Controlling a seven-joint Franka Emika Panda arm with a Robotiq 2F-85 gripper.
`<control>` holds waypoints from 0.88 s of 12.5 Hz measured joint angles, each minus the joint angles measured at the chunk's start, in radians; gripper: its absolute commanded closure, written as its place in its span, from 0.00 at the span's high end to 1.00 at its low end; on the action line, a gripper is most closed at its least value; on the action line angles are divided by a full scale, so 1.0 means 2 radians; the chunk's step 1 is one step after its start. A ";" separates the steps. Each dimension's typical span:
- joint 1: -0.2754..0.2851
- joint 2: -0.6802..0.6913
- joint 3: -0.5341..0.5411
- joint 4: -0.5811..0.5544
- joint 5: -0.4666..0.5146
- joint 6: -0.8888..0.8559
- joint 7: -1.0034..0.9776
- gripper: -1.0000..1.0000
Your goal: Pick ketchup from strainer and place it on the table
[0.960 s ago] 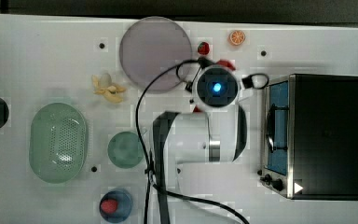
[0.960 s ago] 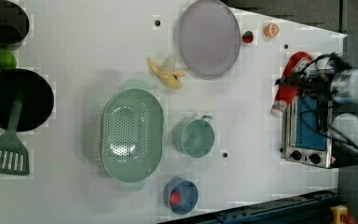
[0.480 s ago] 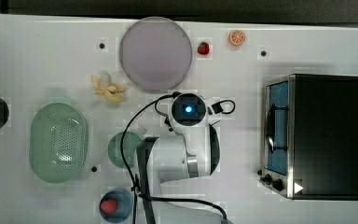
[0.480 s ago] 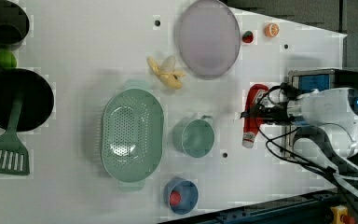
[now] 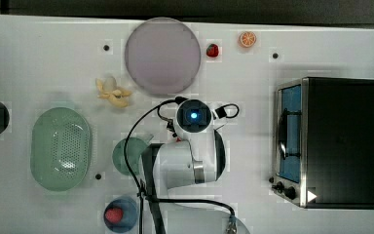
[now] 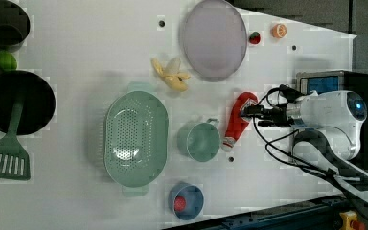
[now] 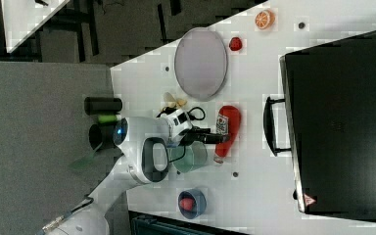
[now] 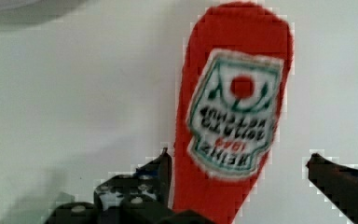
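The ketchup (image 6: 239, 118), a red squeeze bottle with a white label, lies flat on the white table (image 5: 53, 63) between the green cup and the oven. It also shows in the right view as the ketchup (image 7: 226, 128) and close up as the ketchup (image 8: 235, 107). My gripper (image 6: 247, 113) (image 7: 215, 137) (image 8: 237, 161) is open and low over the bottle's middle, one finger on each side, one finger (image 8: 164, 164) close against it. The pale green strainer (image 5: 61, 146) (image 6: 135, 136) sits empty at the top view's left.
A green cup (image 6: 202, 141) stands right beside the ketchup. A grey plate (image 5: 161, 55), a banana (image 5: 113, 92), a strawberry (image 5: 213, 50) and an orange slice (image 5: 247, 39) lie further off. A black toaster oven (image 5: 336, 141) fills the top view's right; a blue bowl (image 5: 119, 214) sits near the front.
The arm carried the ketchup away from the oven toward the cup and down onto the table. The jaws then opened and let it go.
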 measured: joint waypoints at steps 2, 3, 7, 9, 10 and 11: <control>0.001 -0.015 -0.005 0.003 0.001 -0.003 0.000 1.00; 0.000 -0.026 -0.005 0.012 0.006 -0.017 0.001 1.00; -0.009 -0.082 0.003 0.096 0.073 -0.134 0.011 1.00; -0.009 -0.112 0.000 0.152 0.109 -0.201 0.014 1.00; -0.009 -0.120 -0.001 0.188 0.118 -0.234 0.023 1.00; -0.008 -0.124 -0.004 0.227 0.119 -0.265 0.034 1.00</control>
